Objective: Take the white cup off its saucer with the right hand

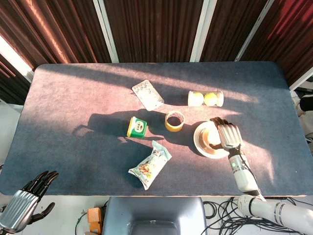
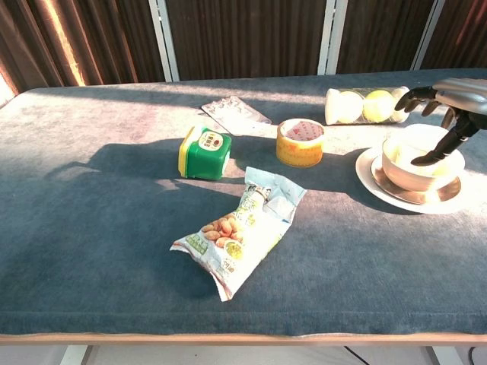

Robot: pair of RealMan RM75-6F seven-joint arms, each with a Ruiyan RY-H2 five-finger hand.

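Note:
The white cup point(image 1: 210, 137) point(image 2: 415, 163) stands upright on its saucer point(image 1: 201, 146) point(image 2: 415, 196) at the right of the table. My right hand point(image 1: 229, 135) point(image 2: 449, 103) hovers over the cup's right side with its fingers spread above the far rim. Its thumb point(image 2: 437, 150) dips into the cup's mouth, and I see no closed grip on the rim. My left hand point(image 1: 27, 200) hangs above the table's front left corner with its fingers apart and nothing in it; only the head view shows it.
A yellow tape roll point(image 1: 174, 121) point(image 2: 300, 141) sits just left of the saucer. A tube of tennis balls point(image 1: 206, 98) point(image 2: 365, 105) lies behind it. Further left are a blister pack point(image 1: 147, 94), a green box point(image 1: 138, 127) and a snack bag point(image 1: 150, 164).

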